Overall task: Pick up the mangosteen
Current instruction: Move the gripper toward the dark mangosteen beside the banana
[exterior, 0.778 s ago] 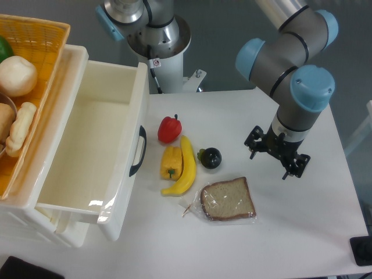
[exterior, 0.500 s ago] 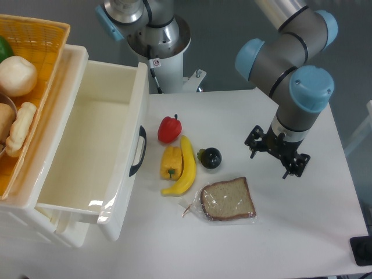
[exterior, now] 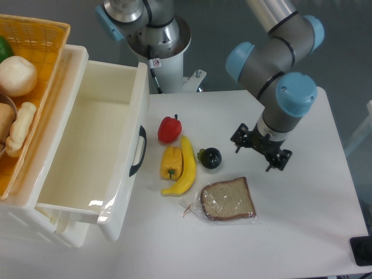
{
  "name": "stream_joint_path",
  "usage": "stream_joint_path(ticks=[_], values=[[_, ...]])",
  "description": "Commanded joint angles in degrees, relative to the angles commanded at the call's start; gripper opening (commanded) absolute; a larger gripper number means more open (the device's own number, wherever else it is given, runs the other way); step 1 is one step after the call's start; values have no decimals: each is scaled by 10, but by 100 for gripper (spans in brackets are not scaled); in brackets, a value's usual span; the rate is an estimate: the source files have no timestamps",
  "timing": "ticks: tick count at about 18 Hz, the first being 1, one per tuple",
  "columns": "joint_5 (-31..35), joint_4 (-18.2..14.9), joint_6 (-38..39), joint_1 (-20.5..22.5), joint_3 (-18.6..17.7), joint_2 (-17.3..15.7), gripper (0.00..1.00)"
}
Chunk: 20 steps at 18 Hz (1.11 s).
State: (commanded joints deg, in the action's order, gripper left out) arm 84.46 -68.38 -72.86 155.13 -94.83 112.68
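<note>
Mangosteen (exterior: 210, 157) sits on the white table (exterior: 302, 232), just right of the banana (exterior: 185, 167) and above the wrapped bread slice (exterior: 228, 199), untouched. Gripper (exterior: 260, 152) hangs to its right, apart from it, jaws spread and empty. Recommended: centre directly over the fruit, keep the fingers clear of the banana and bread, descend straight, and close around the widest part, since a glossy round fruit may slip.

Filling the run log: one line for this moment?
phase: approach | gripper: open, empty, right of small glossy black mangosteen | mangosteen: on white table, untouched
</note>
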Motion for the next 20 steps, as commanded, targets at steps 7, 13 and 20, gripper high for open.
stream_joint_path(ticks=[7,13,20], values=[[-22,0,2,-21,-56,-17,100],[-20,3,1,-40,-67,-14,100],[-4,10,-1,-42,-57,1,100]])
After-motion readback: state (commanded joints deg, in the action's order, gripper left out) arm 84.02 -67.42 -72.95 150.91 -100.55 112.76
